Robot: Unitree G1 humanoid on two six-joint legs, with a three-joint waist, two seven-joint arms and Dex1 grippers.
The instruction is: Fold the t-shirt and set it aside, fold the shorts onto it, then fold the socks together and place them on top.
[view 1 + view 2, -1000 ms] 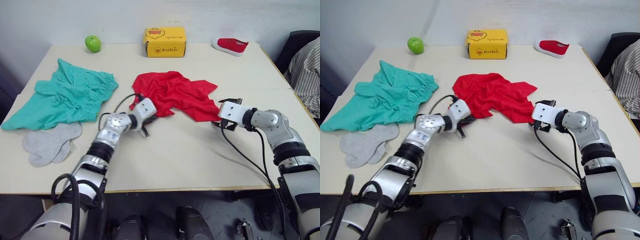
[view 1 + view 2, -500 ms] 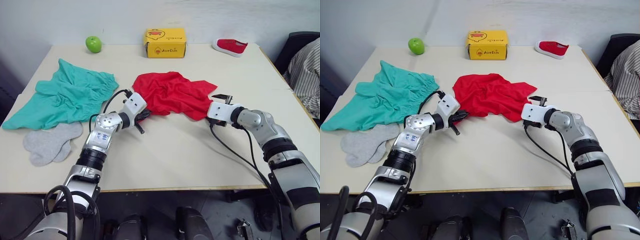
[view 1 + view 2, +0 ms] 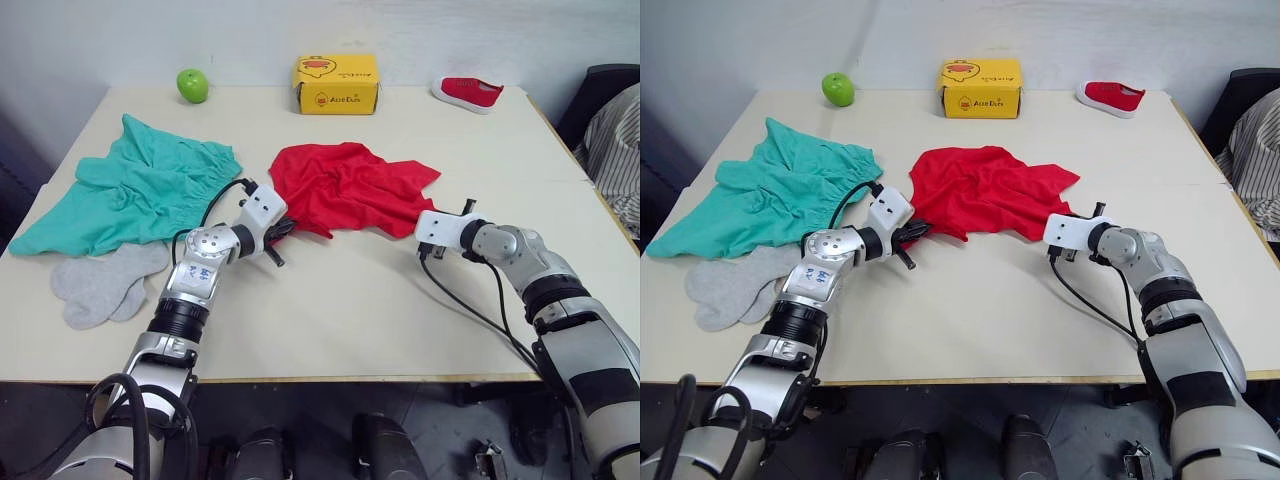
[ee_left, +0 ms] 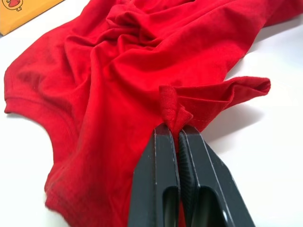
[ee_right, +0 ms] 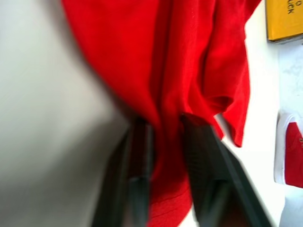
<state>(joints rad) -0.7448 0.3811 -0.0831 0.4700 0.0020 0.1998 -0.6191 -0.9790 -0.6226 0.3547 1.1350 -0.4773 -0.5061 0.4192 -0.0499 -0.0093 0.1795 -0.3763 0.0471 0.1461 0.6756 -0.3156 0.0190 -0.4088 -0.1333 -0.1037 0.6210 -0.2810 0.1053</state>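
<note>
Two pincers, left pincer pinching t-shirt, right grip blurred

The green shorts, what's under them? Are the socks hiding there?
The teal shorts lie on the table, and their near edge overlaps the top of the grey socks. Most of each sock sticks out. Anything else beneath the shorts is covered.
</note>
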